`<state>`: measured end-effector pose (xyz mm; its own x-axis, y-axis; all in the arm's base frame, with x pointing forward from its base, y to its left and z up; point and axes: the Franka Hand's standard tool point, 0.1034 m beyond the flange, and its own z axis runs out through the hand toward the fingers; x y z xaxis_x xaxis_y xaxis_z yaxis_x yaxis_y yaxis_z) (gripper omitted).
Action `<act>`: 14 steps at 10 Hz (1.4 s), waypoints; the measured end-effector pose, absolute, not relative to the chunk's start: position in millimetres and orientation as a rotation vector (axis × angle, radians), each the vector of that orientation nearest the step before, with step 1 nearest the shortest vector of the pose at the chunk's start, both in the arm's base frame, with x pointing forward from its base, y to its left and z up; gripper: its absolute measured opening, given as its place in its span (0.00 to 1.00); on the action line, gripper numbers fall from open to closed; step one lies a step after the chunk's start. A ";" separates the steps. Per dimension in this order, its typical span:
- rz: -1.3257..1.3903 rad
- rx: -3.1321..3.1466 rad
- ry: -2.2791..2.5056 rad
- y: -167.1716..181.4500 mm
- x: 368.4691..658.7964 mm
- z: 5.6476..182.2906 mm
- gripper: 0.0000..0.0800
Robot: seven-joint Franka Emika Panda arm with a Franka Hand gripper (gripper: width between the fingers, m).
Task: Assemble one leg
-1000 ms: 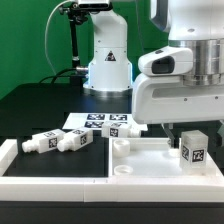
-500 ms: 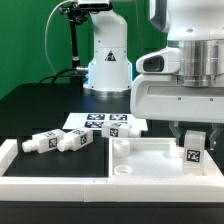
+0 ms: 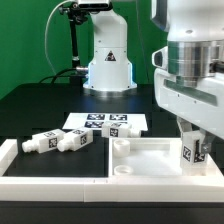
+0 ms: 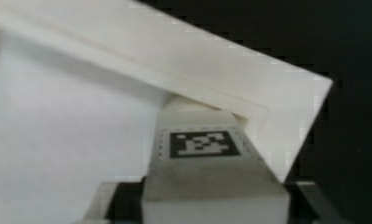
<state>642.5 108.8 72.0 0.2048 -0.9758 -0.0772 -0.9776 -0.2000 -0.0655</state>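
Exterior and wrist views of one moment. In the exterior view my arm fills the upper right of the frame, and my claw (image 3: 192,150) reaches down at the lower right, over the right-hand part of the large white square panel (image 3: 150,160) with its raised rim. Between my fingers sits the leg (image 3: 191,152), a chunky white peg showing a black-and-white tag toward the camera; it stands roughly upright with a slight tilt. Its lower end is at or just above the panel's floor, near the panel's right rim; whether it touches cannot be told.

The wrist view shows the same leg (image 4: 204,165) at the lower centre of the frame, its square tag facing the lens, with my dark fingers (image 4: 126,203) pressed against both of its sides, so my claw (image 4: 208,205) is narrowed onto the leg and holding it. Beyond the leg's far end lies the panel (image 4: 76,120), its raised rim running diagonally toward the right of the frame and meeting a corner there.

At the lower left of the exterior view, three more legs (image 3: 66,141) lie on their sides in a row on the black table (image 3: 30,105), just beside the panel's left rim. The marker board (image 3: 105,123) lies flat behind them at the frame's centre. A white robot base (image 3: 108,60) stands at the upper centre before a green backdrop
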 end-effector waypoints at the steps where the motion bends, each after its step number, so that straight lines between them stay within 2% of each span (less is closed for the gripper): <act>1: 0.040 -2.284 2.004 109.0 642.3 71.9 0.36; 5: 0.062 -2.056 2.233 111.2 642.3 71.8 0.36; 8: 0.142 -1.629 2.514 109.3 644.0 72.4 0.36; 12: 0.127 -1.626 2.513 110.0 643.2 71.6 0.36; 13: 0.126 -1.630 2.510 110.1 643.2 71.5 0.49; 14: 0.122 -1.634 2.499 111.7 645.3 75.4 0.68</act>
